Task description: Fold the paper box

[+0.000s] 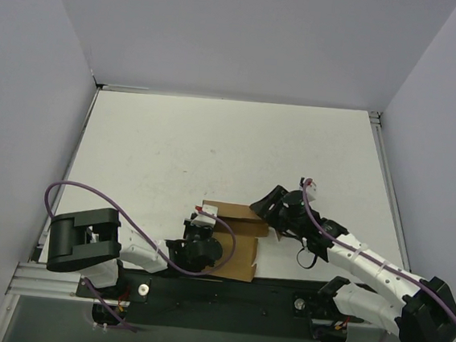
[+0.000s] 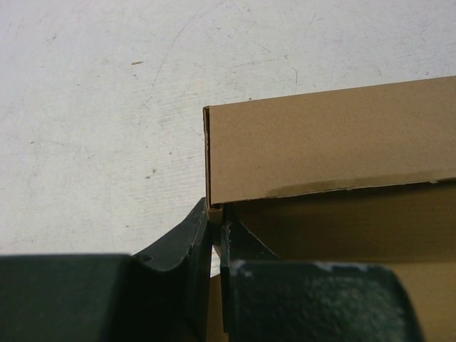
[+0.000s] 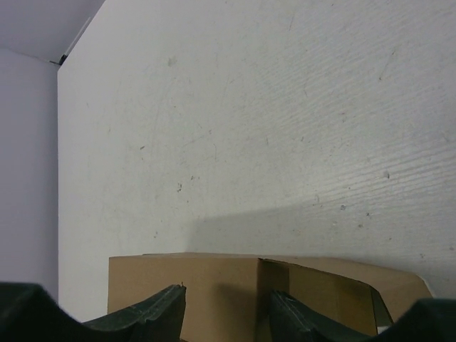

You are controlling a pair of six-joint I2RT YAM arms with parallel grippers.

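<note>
Placement: paper box (image 1: 237, 245) is lying on the table (image 1: 215, 137) close to its near edge, between the two arms and just ahead of their bases.
Shape: one cardboard wall is being held upright along the far side, while the rest of the sheet is lying flat toward the bases.
Long axis: the raised wall is running left to right across the table, with one arm stationed at each end.
Left gripper (image 2: 216, 212): it is being kept clenched on the wall's left end; in the left wrist view the thin cardboard edge is being pinched between fingers that are almost meeting.
Right gripper (image 3: 226, 303): it is being held with the jaws spread at the wall's right end. Cardboard and a fold line are showing between and beyond the fingers, but whether either pad is touching cannot be told.
Nearer arm: both are at the box, but only the left is gripping it, so the right is being left free to work.
Deciding relation: the box is lying just ahead of the right fingers, toward the left arm. The next fold is judged to depend on the right end being pushed or turned about that fold line while the left end is being anchored.
</note>
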